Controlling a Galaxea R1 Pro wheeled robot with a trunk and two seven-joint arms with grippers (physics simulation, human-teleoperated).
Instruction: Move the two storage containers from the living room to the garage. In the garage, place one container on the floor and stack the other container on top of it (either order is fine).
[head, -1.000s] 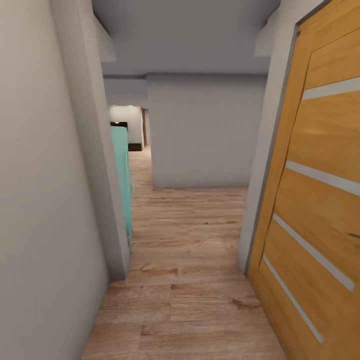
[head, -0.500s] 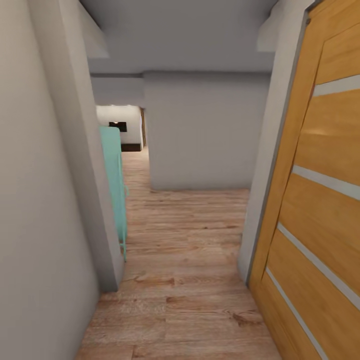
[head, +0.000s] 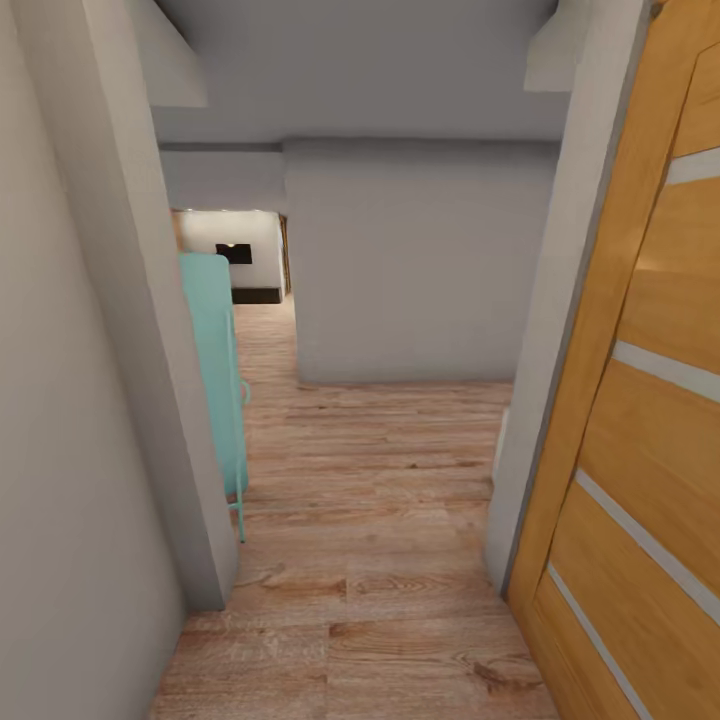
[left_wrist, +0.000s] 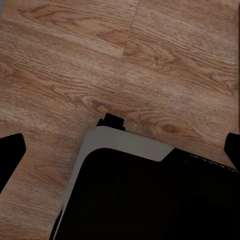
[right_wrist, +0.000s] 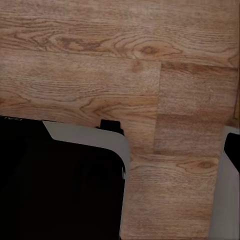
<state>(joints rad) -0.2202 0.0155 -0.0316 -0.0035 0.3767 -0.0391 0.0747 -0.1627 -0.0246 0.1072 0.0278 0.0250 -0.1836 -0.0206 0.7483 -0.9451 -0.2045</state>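
Observation:
The two storage containers are out of view. I am in a narrow hallway on light wood planks. In the left wrist view my left gripper hangs over the planks, its dark fingertips far apart at the two edges of the picture with nothing between them, so it is open. Below it sits the robot's black, white-edged base. The right wrist view looks down at the planks and the same base.
An orange-wood door with pale stripes stands close at the right. A grey wall corner juts in at the left, with a teal piece of furniture behind it. A grey wall faces me; a passage left of it leads to a bright room with a black TV.
The whole view has moved forward along the hallway: the door and the left wall corner are nearer and larger, and more of the teal furniture and the far room shows.

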